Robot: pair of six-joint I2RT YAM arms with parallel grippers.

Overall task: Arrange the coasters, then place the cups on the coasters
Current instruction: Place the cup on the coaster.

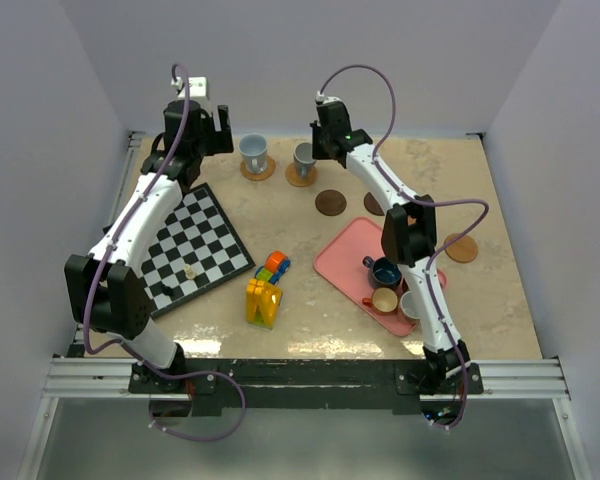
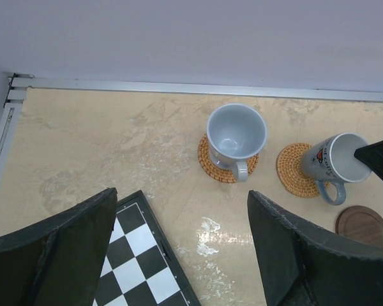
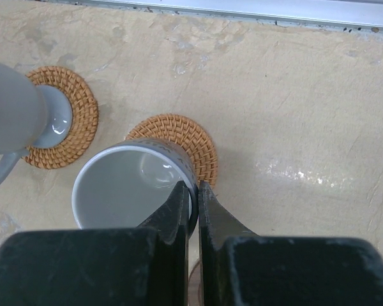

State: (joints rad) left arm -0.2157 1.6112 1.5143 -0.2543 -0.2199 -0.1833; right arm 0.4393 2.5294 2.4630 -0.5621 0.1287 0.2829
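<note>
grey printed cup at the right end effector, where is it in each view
Top external: grey printed cup, back centre.
Left wrist: right edge, tilted over a woven coaster.
Right wrist: lower left, rim pinched by the right end effector.
Shared landmark: the pale blue cup beside it.

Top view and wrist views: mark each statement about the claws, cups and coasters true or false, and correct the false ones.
1. The right claw pinches the rim of the grey cup. True.
2. The left claw holds a cup. False: it is open and empty.
3. The blue cup stands on a woven coaster. True.
4. The pink tray is empty. False: it holds cups.
5. The dark coaster near the grey cup carries a cup. False: it is bare.
</note>
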